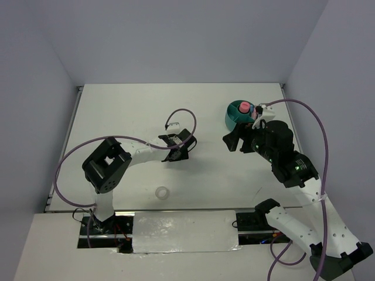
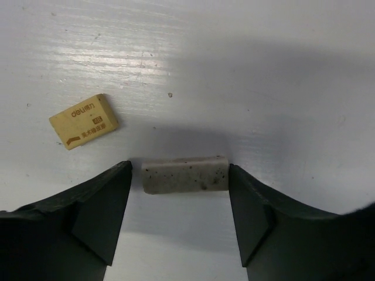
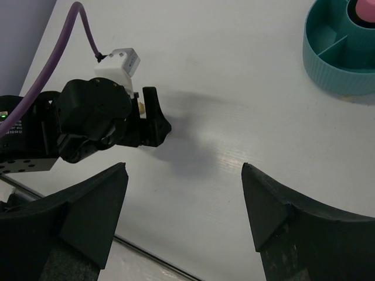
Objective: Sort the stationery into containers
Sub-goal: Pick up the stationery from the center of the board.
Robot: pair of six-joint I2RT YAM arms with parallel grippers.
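Note:
A white speckled block (image 2: pixel 184 174) lies flat on the table between my left gripper's open jaws (image 2: pixel 179 175). The right finger (image 2: pixel 249 205) touches its end; the left finger stands a small gap away. A tan block (image 2: pixel 84 121) lies just beyond to the left. In the top view my left gripper (image 1: pixel 180 146) is at the table's middle. The teal organizer (image 1: pixel 235 122) stands at the far right with a pink tube (image 1: pixel 244 108) in its centre cup. My right gripper (image 1: pixel 237 139) hovers open and empty just in front of it. A clear ring (image 1: pixel 162 192) lies near the front edge.
In the right wrist view the organizer's ribbed wall (image 3: pixel 340 64) sits at the top right, and the left arm's wrist (image 3: pixel 96 120) with its purple cable is at the left. The table's front edge runs across the lower left.

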